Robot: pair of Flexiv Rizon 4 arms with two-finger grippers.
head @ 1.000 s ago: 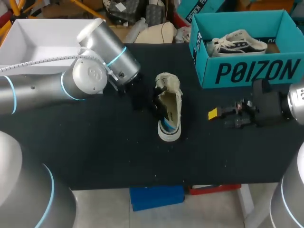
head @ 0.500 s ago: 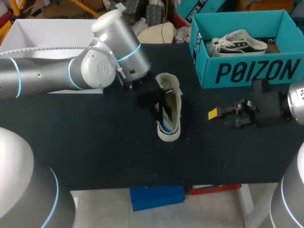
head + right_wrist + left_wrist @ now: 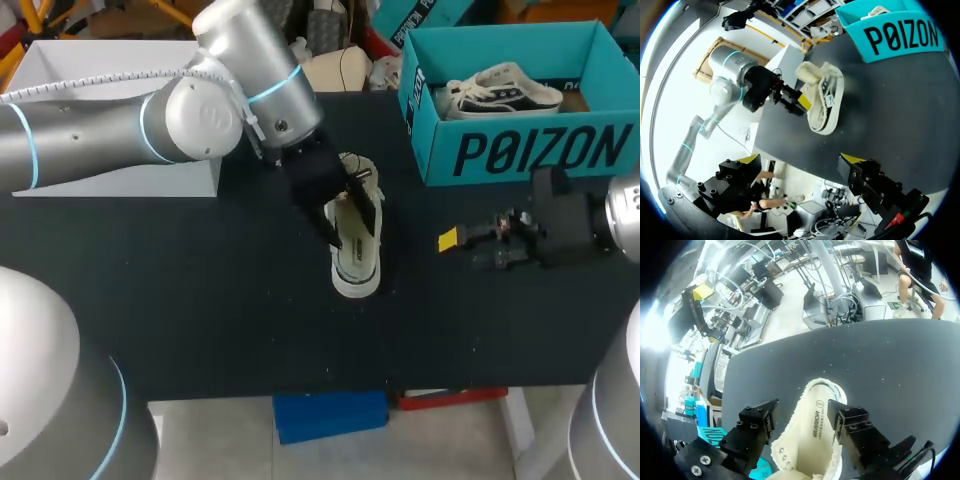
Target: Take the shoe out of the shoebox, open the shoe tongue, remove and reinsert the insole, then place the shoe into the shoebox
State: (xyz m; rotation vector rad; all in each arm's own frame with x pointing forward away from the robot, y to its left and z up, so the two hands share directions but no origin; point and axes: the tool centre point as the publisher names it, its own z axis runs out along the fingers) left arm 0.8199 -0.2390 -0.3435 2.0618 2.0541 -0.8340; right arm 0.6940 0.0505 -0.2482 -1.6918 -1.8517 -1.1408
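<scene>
Left wrist view has the left gripper (image 3: 805,412) with its fingers (image 3: 757,427) spread wide, one on each side of the cream shoe (image 3: 812,440). The shoe's open top and printed insole (image 3: 816,420) lie between them. One finger sits close against the shoe's rim. A strip of dark worktop (image 3: 900,370) shows between the other finger and the rim, so the shoe is straddled rather than clamped.

From the head view, the shoe stands sole down near the middle of the worktop. Its long axis runs near to far. The heel end points toward the near edge and the laced end lies far, under the left gripper.

The right gripper (image 3: 800,165) hangs over the right side of the worktop, well apart from the shoe. Its fingers are wide apart, with nothing between them.

The teal shoebox (image 3: 530,150) sits at the far right corner, open side up, with a second shoe (image 3: 500,90) lying inside it. A white box (image 3: 90,70) stands at the far left.
</scene>
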